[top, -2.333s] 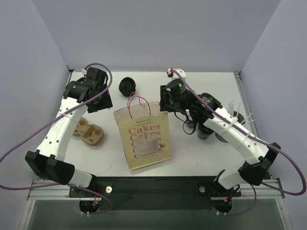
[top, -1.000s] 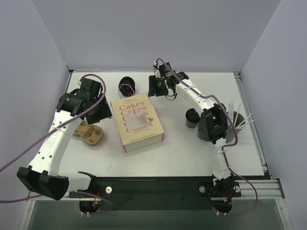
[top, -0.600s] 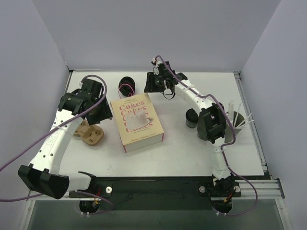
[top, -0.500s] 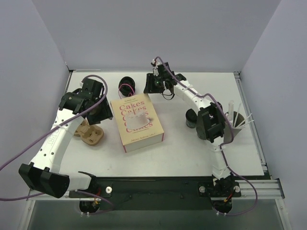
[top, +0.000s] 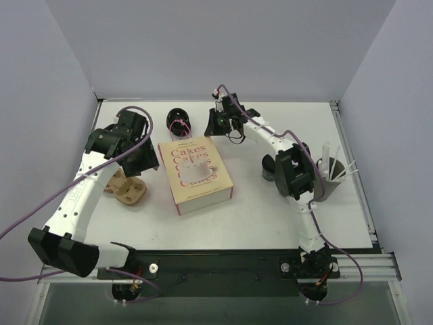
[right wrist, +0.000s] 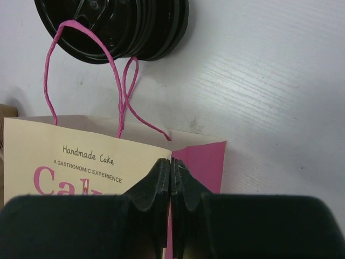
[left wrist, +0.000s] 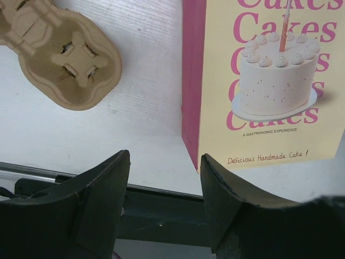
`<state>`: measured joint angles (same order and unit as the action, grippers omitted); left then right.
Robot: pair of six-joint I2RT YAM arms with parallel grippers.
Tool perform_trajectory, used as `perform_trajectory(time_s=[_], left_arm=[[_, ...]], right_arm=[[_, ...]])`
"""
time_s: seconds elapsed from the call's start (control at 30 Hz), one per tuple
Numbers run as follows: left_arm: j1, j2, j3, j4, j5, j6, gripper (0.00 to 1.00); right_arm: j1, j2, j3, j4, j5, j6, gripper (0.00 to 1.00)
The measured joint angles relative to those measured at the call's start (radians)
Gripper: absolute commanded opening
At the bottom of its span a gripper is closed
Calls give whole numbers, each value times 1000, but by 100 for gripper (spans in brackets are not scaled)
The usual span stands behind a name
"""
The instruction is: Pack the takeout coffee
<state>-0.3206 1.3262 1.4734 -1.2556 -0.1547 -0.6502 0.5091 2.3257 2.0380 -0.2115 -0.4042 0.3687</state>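
Looking like a robotics lab test cell: a left arm [top: 78, 196] and a right arm [top: 264, 137], both white w/ purple cables [top: 133, 108], are sitting bolted to a metal rail [top: 379, 258] at the near edge of a white counter [top: 257, 217]. Plain grey-lilac panels [top: 216, 47] are boxing the counter in on 3 sides.

My top camera looks down from high behind the arm bases over the whole white bench [top: 250, 217]. The left wrist camera looks down closely on the lower half of the pink-and-cream paper bag [left wrist: 269, 81] and a brown moulded-pulp cup carrier [left wrist: 64, 54]; the right wrist camera sits closer still at that bag's mouth, beside a black ribbed stack [right wrist: 145, 32]. All three views share the bag.
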Motion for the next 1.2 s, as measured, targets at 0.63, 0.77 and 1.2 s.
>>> perform_trajectory(time_s=[0.63, 0.77, 1.2], left_arm=[[48, 177, 385, -93, -33, -28, 65], [88, 211, 397, -94, -16, -42, 64], [137, 169, 260, -97, 132, -59, 64]], right_arm=[[71, -669, -556, 290, -3, -112, 0], [109, -770, -713, 473, 6, -156, 0], [193, -945, -1166, 914, 128, -286, 0]])
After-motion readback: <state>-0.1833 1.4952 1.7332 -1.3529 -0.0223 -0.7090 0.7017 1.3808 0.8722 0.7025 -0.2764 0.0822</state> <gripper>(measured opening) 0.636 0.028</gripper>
